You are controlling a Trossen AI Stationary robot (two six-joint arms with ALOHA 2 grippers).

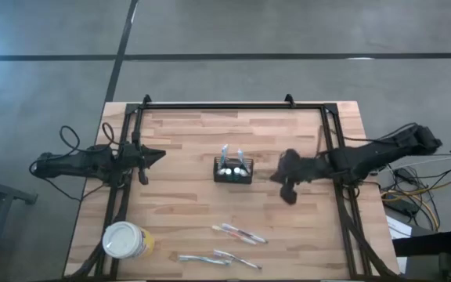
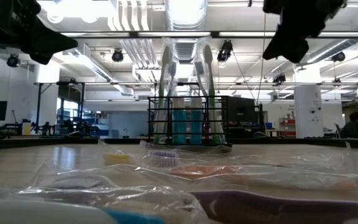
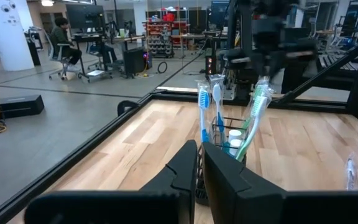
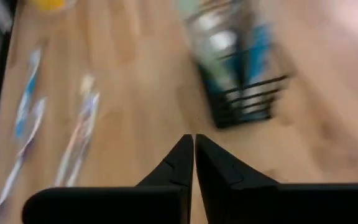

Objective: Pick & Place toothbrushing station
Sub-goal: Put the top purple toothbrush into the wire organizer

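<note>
The small black mesh caddy (image 1: 232, 171) stands on its base at the table's middle, with several toothbrushes upright in it; it also shows in the low view (image 2: 186, 118), the left wrist view (image 3: 224, 146) and the right wrist view (image 4: 244, 74). My left gripper (image 1: 161, 155) is shut and empty, left of the caddy, above the table. My right gripper (image 1: 276, 178) is shut and empty, to the caddy's right and raised; its fingertips show together in its wrist view (image 4: 193, 142).
Wrapped toothbrushes (image 1: 239, 233) lie loose on the table's near part, more of them (image 1: 218, 257) by the near edge. A round white tub with a yellow label (image 1: 125, 240) stands at the near left corner. A black frame (image 1: 233, 106) borders the table.
</note>
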